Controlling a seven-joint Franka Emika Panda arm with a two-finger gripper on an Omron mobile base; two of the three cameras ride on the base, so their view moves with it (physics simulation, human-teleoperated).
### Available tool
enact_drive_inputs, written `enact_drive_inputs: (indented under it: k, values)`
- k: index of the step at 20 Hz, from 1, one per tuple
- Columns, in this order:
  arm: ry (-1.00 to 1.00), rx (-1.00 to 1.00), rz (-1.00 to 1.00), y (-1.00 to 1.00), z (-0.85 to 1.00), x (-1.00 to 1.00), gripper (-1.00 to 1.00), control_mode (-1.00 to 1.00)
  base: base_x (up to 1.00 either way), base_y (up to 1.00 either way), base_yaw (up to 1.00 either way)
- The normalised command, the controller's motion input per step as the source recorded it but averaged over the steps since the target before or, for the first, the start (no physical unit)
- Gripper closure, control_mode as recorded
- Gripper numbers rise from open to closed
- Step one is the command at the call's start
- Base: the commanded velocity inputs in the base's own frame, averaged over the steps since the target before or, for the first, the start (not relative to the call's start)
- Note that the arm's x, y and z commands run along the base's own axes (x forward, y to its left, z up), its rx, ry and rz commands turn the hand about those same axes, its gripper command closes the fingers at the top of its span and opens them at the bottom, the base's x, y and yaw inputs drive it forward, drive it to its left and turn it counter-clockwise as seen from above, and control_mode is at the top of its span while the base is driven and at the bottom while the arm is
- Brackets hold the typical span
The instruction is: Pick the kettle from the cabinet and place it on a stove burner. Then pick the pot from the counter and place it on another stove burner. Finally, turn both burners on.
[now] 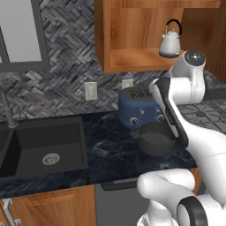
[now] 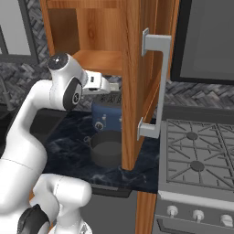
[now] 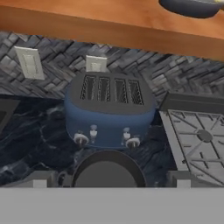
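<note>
The white kettle (image 1: 170, 42) with its black arched handle stands on the shelf of the open wooden cabinet (image 1: 132, 59); in the hand view its dark underside (image 3: 192, 6) shows at the top right. The dark grey pot (image 1: 156, 139) sits on the counter (image 1: 110, 154) in front of the blue toaster (image 1: 139, 108). My gripper (image 3: 109, 180) is open, fingertips (image 3: 39, 179) wide apart, empty. It hovers below the cabinet shelf, above the pot (image 3: 108, 173) and toaster, left of and lower than the kettle. The stove burners (image 2: 197, 165) lie to the right.
The open cabinet door (image 2: 137, 82) with its silver bar handle (image 2: 155, 84) juts out between the pot (image 2: 107, 148) and the range. A black sink (image 1: 42, 148) is set into the counter at left. Range knobs (image 2: 197, 215) line the front. Wall outlets (image 3: 28, 61) sit behind the toaster.
</note>
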Motion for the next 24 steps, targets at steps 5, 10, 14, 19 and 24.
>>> enact_drive_inputs:
  k: [5,10,14,19,24]
  values:
    - [-0.14,-0.02,-0.02,-0.21,0.39,0.0,-1.0,-1.0,0.0,0.0,0.0]
    - [-0.14,-0.01,-0.03,-0.2,0.37,0.0,-1.0,-1.0,0.0,0.0,0.0]
    - [-0.12,0.0,-0.02,-0.15,0.36,0.0,-1.0,-1.0,0.0,0.0,0.0]
    - [-0.11,0.0,-0.02,-0.14,0.36,0.0,-1.0,-1.0,0.0,0.0,0.0]
    - [-0.1,0.0,-0.02,-0.13,0.35,0.0,-1.0,-1.0,0.0,0.0,0.0]
